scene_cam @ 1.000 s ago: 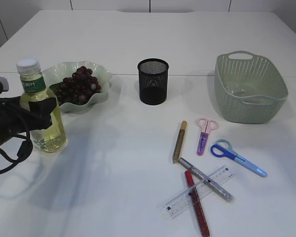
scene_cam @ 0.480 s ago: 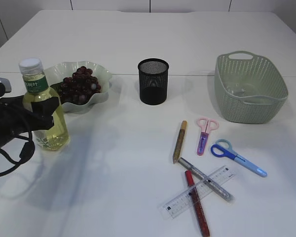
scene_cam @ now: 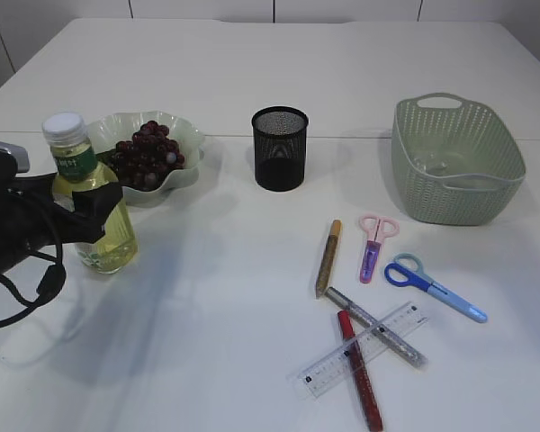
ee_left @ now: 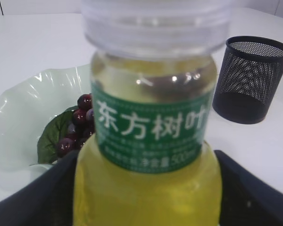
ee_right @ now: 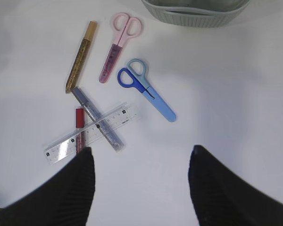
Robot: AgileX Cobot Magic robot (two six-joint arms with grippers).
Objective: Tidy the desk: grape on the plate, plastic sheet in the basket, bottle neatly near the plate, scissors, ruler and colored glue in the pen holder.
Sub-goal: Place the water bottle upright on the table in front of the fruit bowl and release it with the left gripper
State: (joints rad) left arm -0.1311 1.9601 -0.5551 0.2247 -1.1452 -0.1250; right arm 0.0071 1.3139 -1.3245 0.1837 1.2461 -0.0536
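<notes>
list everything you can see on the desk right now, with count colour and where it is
bottle: 1, yellow liquid, green label, white cap, upright at left, in front of the plate
plate: 1, pale green, wavy rim, back left
grapes: 1 bunch, dark red, on the plate
pen holder: 1, black mesh, back centre
basket: 1, grey-green, back right
scissors: 2, pink and blue, front right
glue pens: 3, gold, silver, red, front right
ruler: 1, clear, lying across the silver and red pens
left gripper: 1, black, jaws either side of the bottle
right gripper: 1, black, open above the stationery
</notes>
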